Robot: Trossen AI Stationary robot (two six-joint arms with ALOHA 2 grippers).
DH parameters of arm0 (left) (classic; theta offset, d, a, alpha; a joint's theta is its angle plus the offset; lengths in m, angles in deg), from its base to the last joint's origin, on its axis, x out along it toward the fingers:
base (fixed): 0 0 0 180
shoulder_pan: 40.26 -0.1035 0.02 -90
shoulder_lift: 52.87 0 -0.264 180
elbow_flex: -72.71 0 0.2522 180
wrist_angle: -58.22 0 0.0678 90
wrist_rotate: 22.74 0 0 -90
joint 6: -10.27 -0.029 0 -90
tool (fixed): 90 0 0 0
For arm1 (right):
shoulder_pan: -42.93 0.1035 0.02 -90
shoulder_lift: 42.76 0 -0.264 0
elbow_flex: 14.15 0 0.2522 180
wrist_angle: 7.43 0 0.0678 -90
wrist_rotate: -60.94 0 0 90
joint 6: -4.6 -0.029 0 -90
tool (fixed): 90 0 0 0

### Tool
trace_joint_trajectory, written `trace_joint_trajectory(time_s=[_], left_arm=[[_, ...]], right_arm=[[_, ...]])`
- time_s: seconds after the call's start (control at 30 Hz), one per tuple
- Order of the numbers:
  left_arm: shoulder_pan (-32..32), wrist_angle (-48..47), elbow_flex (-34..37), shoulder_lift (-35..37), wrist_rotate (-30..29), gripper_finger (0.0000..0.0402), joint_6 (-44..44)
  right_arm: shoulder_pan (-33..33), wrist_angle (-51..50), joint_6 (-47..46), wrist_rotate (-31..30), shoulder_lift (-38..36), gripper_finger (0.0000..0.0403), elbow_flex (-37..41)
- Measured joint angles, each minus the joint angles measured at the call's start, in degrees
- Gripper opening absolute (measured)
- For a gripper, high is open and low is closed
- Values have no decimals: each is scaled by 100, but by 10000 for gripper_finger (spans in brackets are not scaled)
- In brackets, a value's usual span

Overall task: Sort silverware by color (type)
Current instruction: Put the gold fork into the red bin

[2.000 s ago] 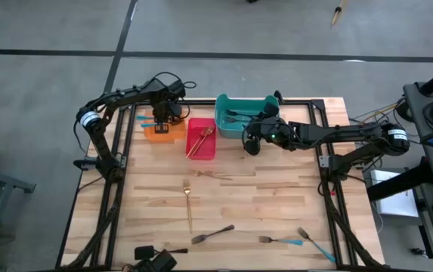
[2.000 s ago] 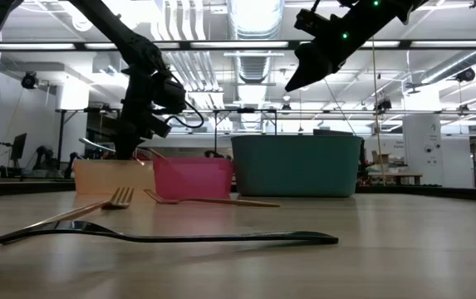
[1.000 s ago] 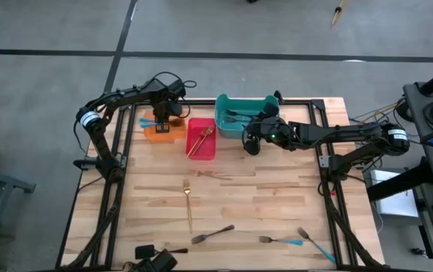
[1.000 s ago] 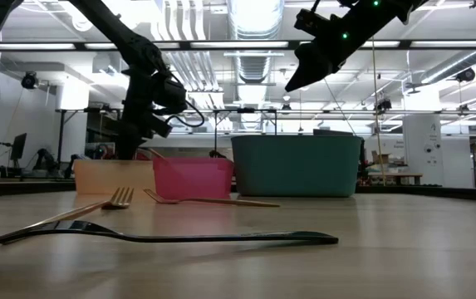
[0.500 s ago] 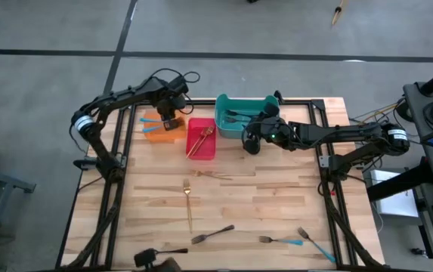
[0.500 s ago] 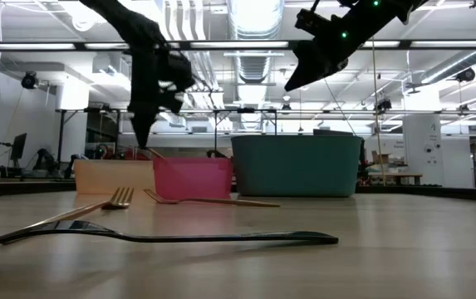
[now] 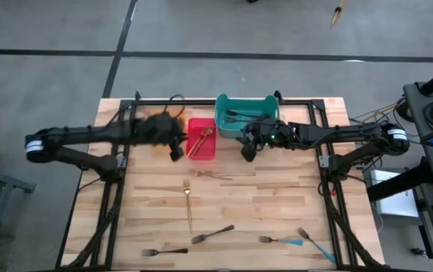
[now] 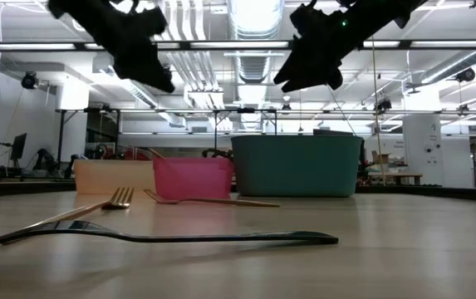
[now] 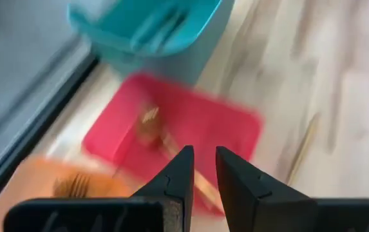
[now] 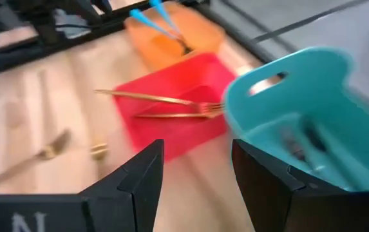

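My left gripper (image 7: 175,151) hangs over the table beside the red bin (image 7: 201,140), open by a narrow gap (image 9: 203,169) and empty. My right gripper (image 7: 246,151) hovers near the teal bin (image 7: 245,113), partly open (image 10: 194,154) and empty. Gold forks (image 10: 171,106) lie in the red bin, resting across its rim. Blue-handled forks (image 10: 161,19) lie in the orange bin, dark forks (image 7: 239,115) in the teal one. On the table lie two gold forks (image 7: 188,198) (image 7: 212,175), two dark forks (image 7: 212,234) (image 7: 163,251) and two blue-handled forks (image 7: 310,242) (image 7: 280,240).
The three bins stand in a row along the table's far edge; my left arm (image 7: 103,136) covers most of the orange one (image 9: 42,187) in the high view. A black frame rail (image 7: 114,196) runs along each side. Bare wood (image 7: 269,196) lies between the loose forks.
My left gripper has risen out of the orange bin and swung toward the table's near side and right, ending beside the red bin; the arm shows blurred. My right gripper has shifted slightly toward the near edge. The forks and bins have stayed put.
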Motion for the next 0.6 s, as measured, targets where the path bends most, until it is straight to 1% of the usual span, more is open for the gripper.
trace_joint_trajectory(time_s=[0.17, 0.23, 0.3, 0.37, 0.6], left_arm=[[1103, 2035, 1066, 572, -843, 48, 146], [1409, 2695, 1362, 667, -1056, 48, 143], [1604, 3135, 1549, 724, -1189, 48, 102], [1685, 3397, 1635, 734, -1209, 48, 19], [1705, 3386, 1522, 599, -1209, 48, -16]], right_arm=[[265, 27, -546, 96, 50, 176, 0], [386, 3, -590, 96, 69, 176, 0], [495, 49, -592, 96, 94, 176, -2], [576, 39, -555, 96, 102, 176, -2], [680, 368, -484, 88, 283, 176, -4]])
